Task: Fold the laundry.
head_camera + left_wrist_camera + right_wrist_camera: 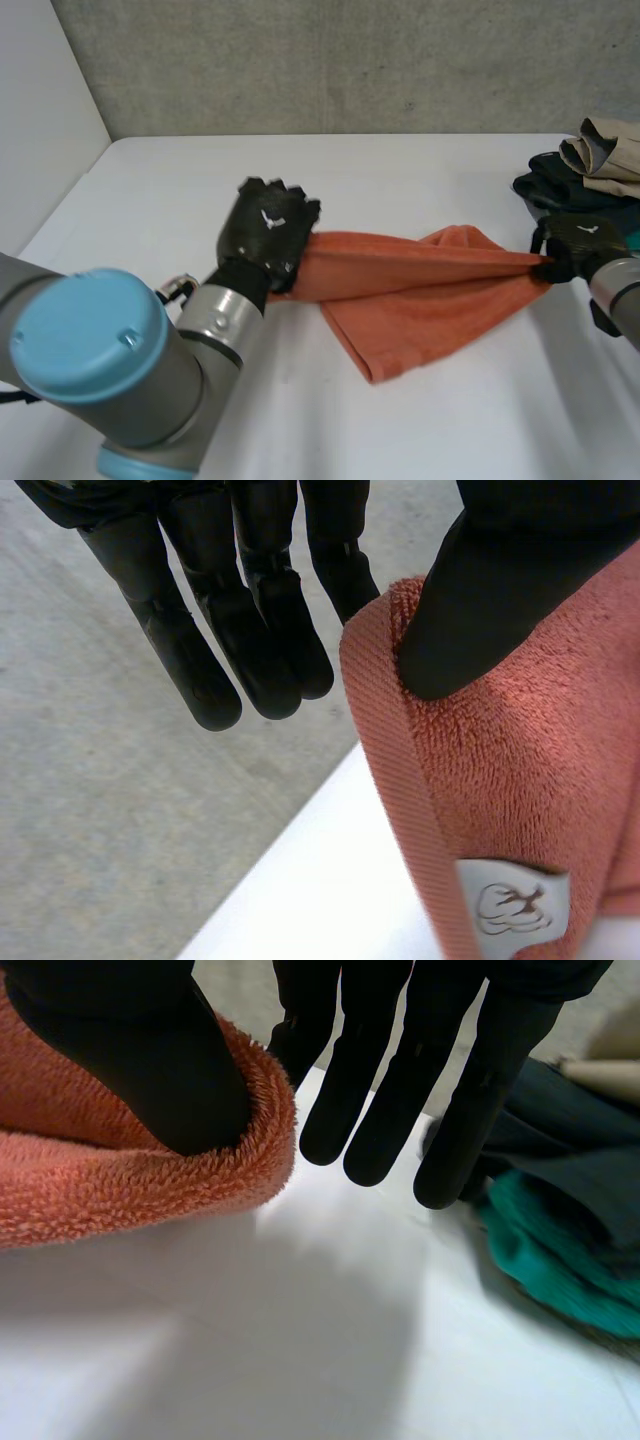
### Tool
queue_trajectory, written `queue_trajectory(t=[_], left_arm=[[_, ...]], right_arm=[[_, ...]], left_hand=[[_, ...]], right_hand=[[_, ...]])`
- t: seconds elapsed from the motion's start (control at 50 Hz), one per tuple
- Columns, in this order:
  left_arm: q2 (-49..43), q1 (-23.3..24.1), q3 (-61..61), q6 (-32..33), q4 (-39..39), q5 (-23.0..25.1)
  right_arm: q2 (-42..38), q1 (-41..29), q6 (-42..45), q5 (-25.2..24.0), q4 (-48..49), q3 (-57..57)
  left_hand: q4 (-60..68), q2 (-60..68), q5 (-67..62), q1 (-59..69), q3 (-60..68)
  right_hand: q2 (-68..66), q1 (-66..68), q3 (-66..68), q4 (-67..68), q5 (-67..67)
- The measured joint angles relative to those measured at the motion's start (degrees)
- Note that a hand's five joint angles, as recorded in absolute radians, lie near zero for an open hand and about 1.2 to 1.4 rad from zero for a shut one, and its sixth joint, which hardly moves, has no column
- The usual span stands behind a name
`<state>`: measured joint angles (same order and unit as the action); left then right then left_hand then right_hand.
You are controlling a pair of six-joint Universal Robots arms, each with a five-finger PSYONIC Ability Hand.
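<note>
An orange towel (420, 290) is stretched between my two hands above the white table (400, 170), and its lower part sags onto the table. My left hand (268, 235) holds the towel's left end. In the left wrist view the thumb (480, 590) pinches the hemmed edge of the towel (520, 780), near a white label (510, 905). My right hand (575, 245) grips the towel's right end, pulled to a point. In the right wrist view its thumb (130, 1050) presses on the folded towel (100, 1190) while the other fingers (370, 1080) hang straight beside it.
A pile of clothes (585, 170) lies at the table's right edge, just behind my right hand, with a beige piece on top of dark ones. A green cloth (560, 1250) and a dark cloth (570, 1150) lie close to the right fingertips.
</note>
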<state>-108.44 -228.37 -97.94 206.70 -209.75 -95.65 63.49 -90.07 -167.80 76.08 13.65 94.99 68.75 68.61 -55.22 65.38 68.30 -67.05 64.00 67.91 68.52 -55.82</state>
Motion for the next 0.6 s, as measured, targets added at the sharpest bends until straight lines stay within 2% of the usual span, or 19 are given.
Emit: queue_trajectory(t=[0.1, 0.26, 0.28, 0.32, 0.34, 0.36, 0.38, 0.4, 0.5, 0.6], left_arm=[[-1.9, 2.8, -0.9, -0.3, 0.0, -1.4], [-4.2, 5.9, -1.6, -2.1, 0.4, -2.0], [-4.3, 6.8, -1.8, -2.8, 0.8, -2.0], [-4.2, 8.0, -2.0, -3.6, 1.6, -1.8], [-4.0, 8.7, -2.1, -4.0, 2.4, -1.8], [-3.7, 9.3, -2.2, -4.3, 3.0, -1.7], [-3.5, 9.6, -2.3, -4.5, 3.5, -1.7], [-2.7, 10.2, -2.4, -4.7, 4.8, -1.6], [1.8, 10.9, -2.7, -5.1, 9.4, -1.6], [7.0, 8.3, -3.2, -5.1, 11.9, -1.9]], right_arm=[[-0.3, 2.9, 0.2, -1.4, -0.3, -0.2], [-0.7, 3.4, 0.6, -2.0, -1.9, -0.3], [-0.7, 3.4, 0.9, -2.1, -2.0, -0.3], [-0.7, 3.4, 1.3, -2.3, -2.0, -0.3], [-0.7, 3.3, 1.7, -2.4, -1.9, -0.3], [-0.7, 3.3, 2.2, -2.5, -1.8, -0.3], [-0.7, 3.3, 2.4, -2.6, -1.8, -0.3], [-0.8, 3.2, 3.3, -2.8, -1.6, -0.2], [-1.1, 3.2, 7.4, -3.9, -1.0, -0.1], [-1.2, 3.2, 11.8, -4.4, -0.9, 0.0]], left_hand=[[0.0, 0.0, 0.0, 0.0, 0.0], [-0.3, -0.3, -0.1, 0.0, -0.3], [-18.8, -19.8, 16.5, -19.3, -19.4], [-34.9, -35.6, 32.3, -37.3, -33.9], [-46.8, -46.1, 43.6, -49.0, -45.4], [-51.0, -50.2, 47.4, -52.2, -49.7], [-51.0, -50.2, 47.4, -52.2, -49.7], [-56.8, -56.1, 52.4, -54.4, -55.8], [-57.1, -56.6, 52.4, -54.4, -56.0], [-57.1, -56.6, 52.4, -54.4, -56.0]], right_hand=[[0.0, 0.0, 0.0, 0.0, 0.0], [0.0, 0.0, 0.0, 0.0, -0.3], [0.0, 0.0, 0.0, 0.0, -0.5], [0.0, 0.0, 0.0, 0.0, -0.5], [0.0, 0.0, 0.0, 0.0, -0.5], [0.0, 0.0, 0.0, 0.0, -0.5], [0.0, 0.0, 0.0, 0.0, -0.5], [0.0, 0.0, 0.0, 0.0, -0.5], [0.0, 0.0, 0.0, 0.0, -0.5], [0.0, 0.0, 0.0, 0.0, -0.5]])
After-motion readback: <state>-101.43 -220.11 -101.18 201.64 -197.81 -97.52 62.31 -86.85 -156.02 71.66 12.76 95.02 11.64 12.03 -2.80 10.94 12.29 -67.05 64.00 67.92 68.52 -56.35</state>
